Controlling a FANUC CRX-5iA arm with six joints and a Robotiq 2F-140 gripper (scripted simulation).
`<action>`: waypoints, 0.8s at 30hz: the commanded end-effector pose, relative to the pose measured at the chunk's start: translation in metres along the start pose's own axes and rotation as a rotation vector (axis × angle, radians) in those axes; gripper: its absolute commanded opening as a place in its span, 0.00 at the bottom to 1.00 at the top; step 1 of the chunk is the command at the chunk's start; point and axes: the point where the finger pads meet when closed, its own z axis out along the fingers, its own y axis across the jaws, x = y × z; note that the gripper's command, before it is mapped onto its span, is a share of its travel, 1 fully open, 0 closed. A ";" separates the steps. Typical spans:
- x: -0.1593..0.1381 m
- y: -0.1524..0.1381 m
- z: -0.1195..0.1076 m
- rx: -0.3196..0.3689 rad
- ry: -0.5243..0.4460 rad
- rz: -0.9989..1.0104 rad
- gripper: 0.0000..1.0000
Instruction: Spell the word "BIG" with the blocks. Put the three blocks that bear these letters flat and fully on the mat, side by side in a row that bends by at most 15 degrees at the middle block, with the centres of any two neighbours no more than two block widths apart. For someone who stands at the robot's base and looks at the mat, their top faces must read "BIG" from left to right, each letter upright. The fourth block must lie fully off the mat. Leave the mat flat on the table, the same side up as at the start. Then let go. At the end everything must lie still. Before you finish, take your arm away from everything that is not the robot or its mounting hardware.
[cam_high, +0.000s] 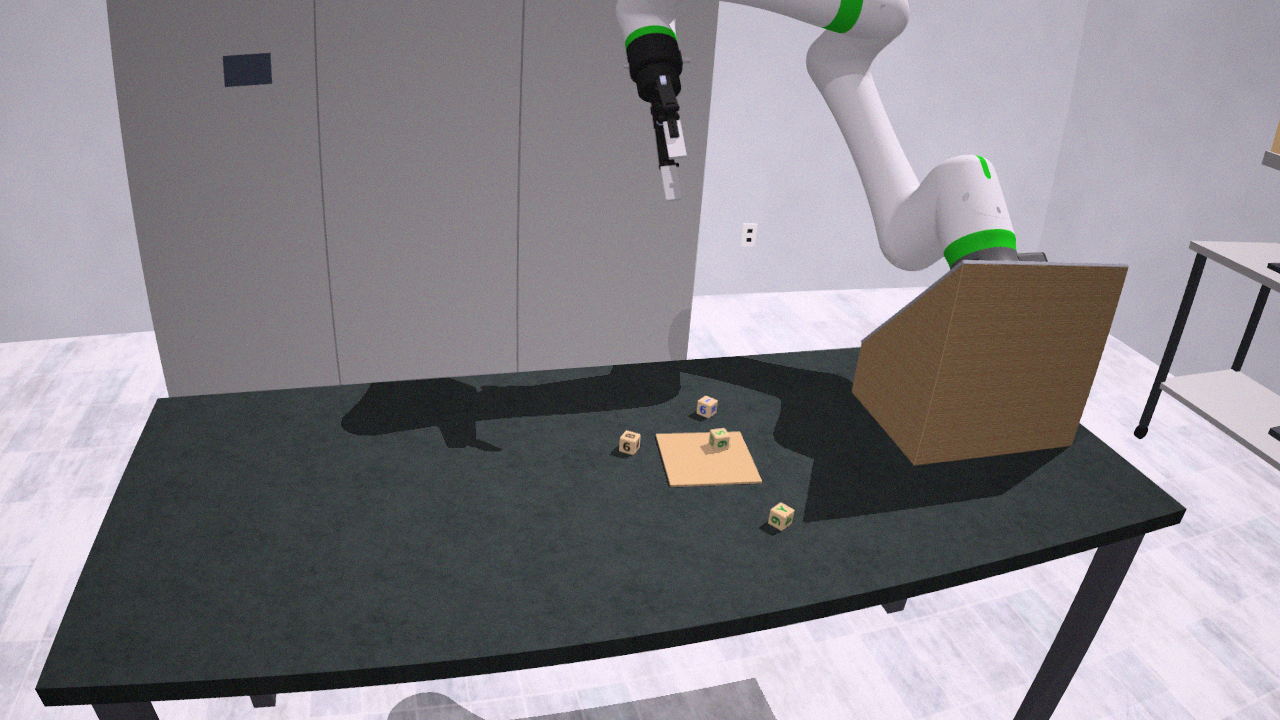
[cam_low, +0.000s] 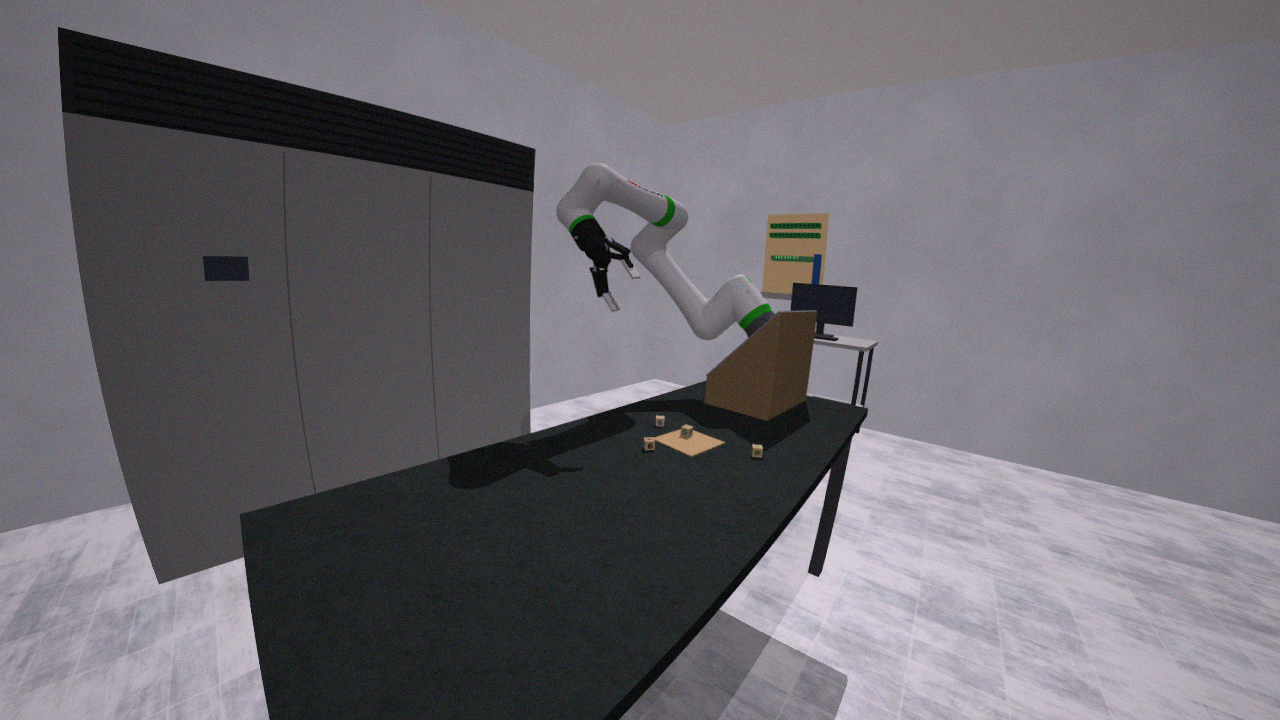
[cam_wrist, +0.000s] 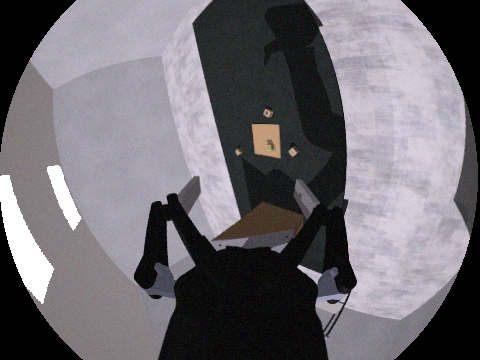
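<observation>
A tan square mat (cam_high: 708, 457) lies on the dark table, also in the wrist view (cam_wrist: 267, 139). One wooden letter block (cam_high: 719, 438) stands on the mat near its far edge. A second block (cam_high: 629, 441) sits on the table just left of the mat. A third block (cam_high: 707, 406) sits behind the mat. A fourth block (cam_high: 781, 515) lies in front of the mat to the right. Some letters are too small to read. My gripper (cam_high: 669, 170) hangs open and empty high above the table, well above the blocks; it also shows in the exterior view (cam_low: 611, 288).
A large brown slanted box (cam_high: 984, 358) carrying the robot's base stands at the right back of the table. Grey cabinets (cam_high: 402, 188) stand behind the table. A shelf (cam_high: 1235, 340) stands off the table at the right.
</observation>
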 end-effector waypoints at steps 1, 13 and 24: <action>0.005 -0.005 0.037 -0.102 -0.027 0.091 1.00; 0.019 -0.020 0.126 -0.325 -0.032 0.267 1.00; 0.023 -0.036 0.199 -0.510 0.037 0.375 1.00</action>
